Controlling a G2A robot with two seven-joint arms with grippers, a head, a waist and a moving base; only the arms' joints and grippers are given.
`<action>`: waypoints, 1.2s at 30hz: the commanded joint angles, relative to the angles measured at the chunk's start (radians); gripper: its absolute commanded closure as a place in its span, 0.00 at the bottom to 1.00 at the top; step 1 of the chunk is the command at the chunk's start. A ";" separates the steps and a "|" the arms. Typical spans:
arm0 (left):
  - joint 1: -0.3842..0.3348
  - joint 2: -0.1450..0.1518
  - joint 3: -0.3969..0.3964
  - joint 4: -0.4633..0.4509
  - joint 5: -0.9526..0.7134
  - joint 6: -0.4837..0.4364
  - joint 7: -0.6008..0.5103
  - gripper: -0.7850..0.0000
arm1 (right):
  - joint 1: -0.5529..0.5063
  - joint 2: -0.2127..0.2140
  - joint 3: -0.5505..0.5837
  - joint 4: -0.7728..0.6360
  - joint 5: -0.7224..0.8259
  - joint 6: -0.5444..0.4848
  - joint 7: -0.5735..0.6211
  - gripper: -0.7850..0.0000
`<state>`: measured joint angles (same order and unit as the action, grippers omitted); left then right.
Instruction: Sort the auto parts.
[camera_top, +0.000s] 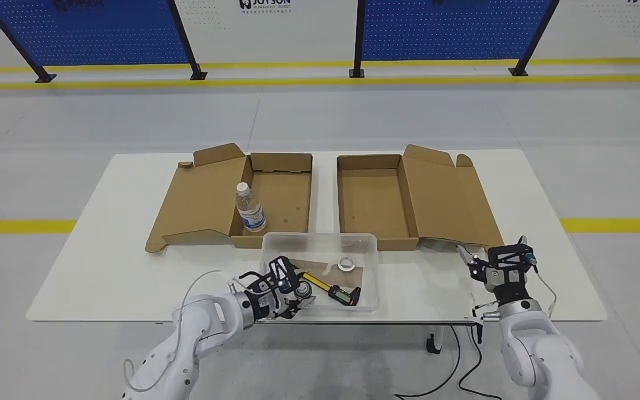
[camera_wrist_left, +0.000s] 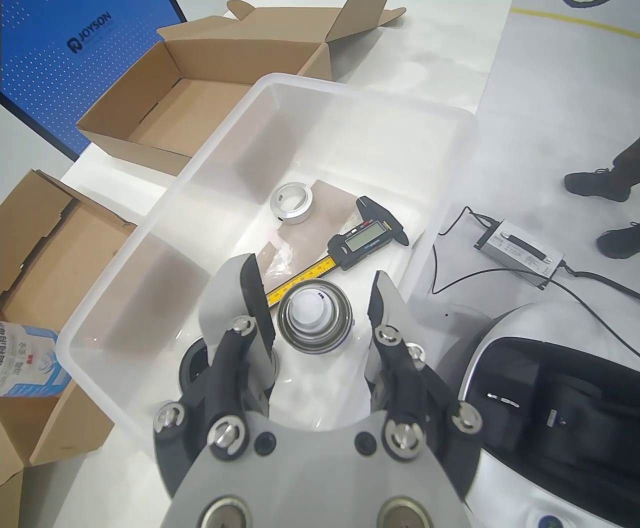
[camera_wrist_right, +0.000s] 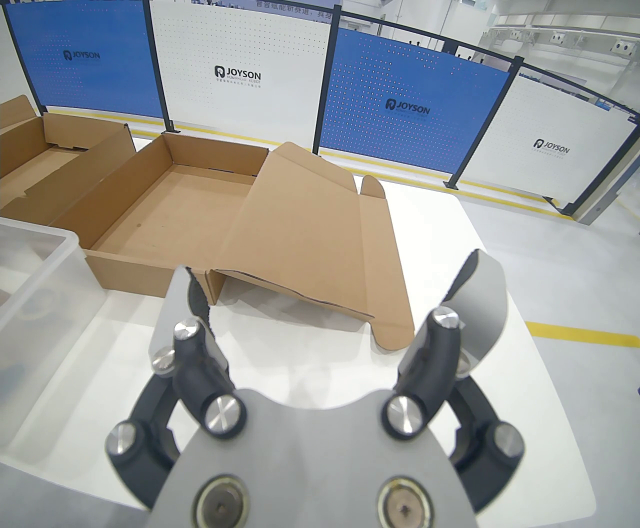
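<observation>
On the left of the white surface (camera_top: 110, 260): open brown cardboard box (camera_top: 280, 190), beyond the left end effector (camera_wrist_left: 314, 280), a clear plastic water bottle (camera_top: 249, 207) in it.
Clear plastic bin (camera_top: 320, 236): front centre, left end effector inside its near corner.
Left end effector: partly open, its fingers (camera_wrist_left: 257, 300) either side of a round steel bearing with a white centre (camera_wrist_left: 315, 317), which sits on the bin floor, not gripped.
Black digital caliper with yellow scale (camera_wrist_left: 350, 245): just ahead of those fingertips, the scale running behind the bearing.
Silver metal ring (camera_wrist_left: 291, 201): farther ahead, on a brown sheet (camera_wrist_left: 330, 200).
Second open brown cardboard box (camera_wrist_right: 170, 215): ahead and left of the right end effector (camera_wrist_right: 332, 272), lid flap nearest it.
Right end effector: spread wide, holding nothing, over the surface right of the bin.
</observation>
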<state>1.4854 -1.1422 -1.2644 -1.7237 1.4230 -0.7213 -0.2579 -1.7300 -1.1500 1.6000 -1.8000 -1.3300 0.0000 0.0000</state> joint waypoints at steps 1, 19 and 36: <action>-0.005 0.000 0.006 0.005 0.003 0.006 -0.001 0.50 | 0.000 0.000 0.000 0.000 0.000 0.000 0.000 0.00; -0.042 0.005 0.046 0.041 0.017 0.024 -0.007 0.51 | 0.000 0.000 0.000 0.000 0.000 0.000 0.000 0.00; -0.061 0.013 0.072 0.049 0.034 0.016 -0.045 0.42 | 0.000 0.000 0.000 0.000 0.000 0.000 0.000 0.00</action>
<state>1.4242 -1.1303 -1.1943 -1.6749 1.4566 -0.7034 -0.2985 -1.7300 -1.1500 1.6000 -1.8000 -1.3300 0.0000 0.0000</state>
